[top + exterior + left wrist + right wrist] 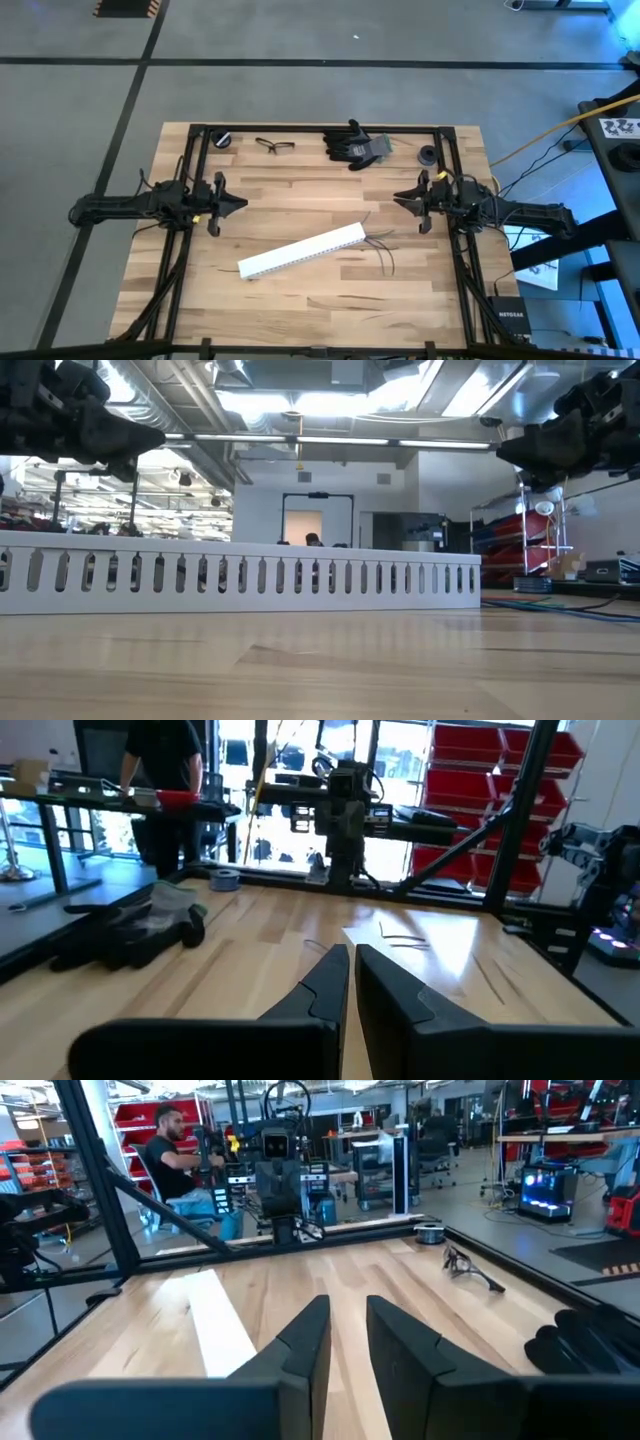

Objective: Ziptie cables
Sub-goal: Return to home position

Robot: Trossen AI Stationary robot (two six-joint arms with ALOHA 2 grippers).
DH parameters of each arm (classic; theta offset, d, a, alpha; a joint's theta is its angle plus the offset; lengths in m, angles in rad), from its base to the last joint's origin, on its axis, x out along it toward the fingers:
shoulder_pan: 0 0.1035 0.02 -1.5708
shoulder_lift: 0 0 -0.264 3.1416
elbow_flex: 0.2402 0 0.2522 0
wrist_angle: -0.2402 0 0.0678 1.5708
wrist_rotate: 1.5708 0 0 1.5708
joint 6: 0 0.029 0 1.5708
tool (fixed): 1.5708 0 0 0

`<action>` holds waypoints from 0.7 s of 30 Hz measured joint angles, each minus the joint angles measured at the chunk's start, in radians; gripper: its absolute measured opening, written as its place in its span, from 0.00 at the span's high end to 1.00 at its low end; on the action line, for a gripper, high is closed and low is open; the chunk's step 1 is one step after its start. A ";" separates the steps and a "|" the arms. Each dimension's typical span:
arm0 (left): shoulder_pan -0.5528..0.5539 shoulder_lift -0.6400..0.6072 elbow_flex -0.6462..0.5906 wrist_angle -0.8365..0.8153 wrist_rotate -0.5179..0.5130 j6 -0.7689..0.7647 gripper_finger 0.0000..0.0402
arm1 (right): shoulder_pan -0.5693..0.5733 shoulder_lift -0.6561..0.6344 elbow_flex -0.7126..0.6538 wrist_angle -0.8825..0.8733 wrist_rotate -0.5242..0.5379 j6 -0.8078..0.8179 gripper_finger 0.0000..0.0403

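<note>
One white cable duct lies diagonally, low-centre on the worktop, lid apparently on. The cables splay from its right end, so routing looks done. Left end effector hangs mid-left, fingers together, empty. Right end effector mid-right, fingers slightly parted, empty. Both clear of the duct, likely homing. Gloves and glasses idle along the top edge.

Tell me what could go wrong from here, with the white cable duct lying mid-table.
1. The cables poke out of the right end of the white cable duct and splay loose on the table; I see no tie on them, so moving the duct might pull them out.
2. The right claw hangs above the table close to those loose wires; a low sweep could snag them. The left claw waits at the table's left side, away from the duct.
</note>
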 joint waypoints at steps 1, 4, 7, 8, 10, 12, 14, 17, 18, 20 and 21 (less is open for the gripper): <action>0.000 0.000 0.000 0.000 0.000 0.006 0.98 | 0.000 0.000 0.000 -0.003 0.000 0.002 0.86; 0.000 0.000 0.000 0.000 0.000 0.018 0.98 | 0.000 0.000 0.000 -0.023 0.010 -0.004 0.86; 0.000 0.002 0.000 0.000 0.000 0.045 0.98 | 0.000 0.000 0.000 -0.018 0.018 -0.009 0.86; 0.000 0.002 0.000 0.000 0.000 0.052 0.98 | 0.000 0.000 0.000 -0.019 0.018 -0.009 0.86; 0.000 0.002 0.000 0.000 0.000 0.055 0.98 | -0.001 0.000 0.000 -0.020 0.018 0.012 0.86; 0.000 0.002 0.000 0.000 0.000 0.055 0.98 | -0.001 0.000 0.000 -0.023 0.018 0.014 0.86; 0.000 0.002 0.000 -0.001 0.000 0.055 0.98 | -0.001 0.000 0.000 -0.023 0.018 0.014 0.86; 0.000 0.002 0.000 -0.001 0.000 0.055 0.98 | -0.001 0.000 0.000 -0.024 0.018 0.013 0.86; 0.000 0.002 0.000 -0.001 0.000 0.055 0.98 | -0.001 0.000 0.000 -0.024 0.018 0.013 0.86; 0.000 0.002 0.000 -0.001 0.000 0.055 0.98 | -0.001 0.000 0.000 -0.024 0.019 0.013 0.86; 0.000 0.002 0.000 -0.001 0.000 0.055 0.98 | -0.001 0.000 0.000 -0.024 0.019 0.013 0.86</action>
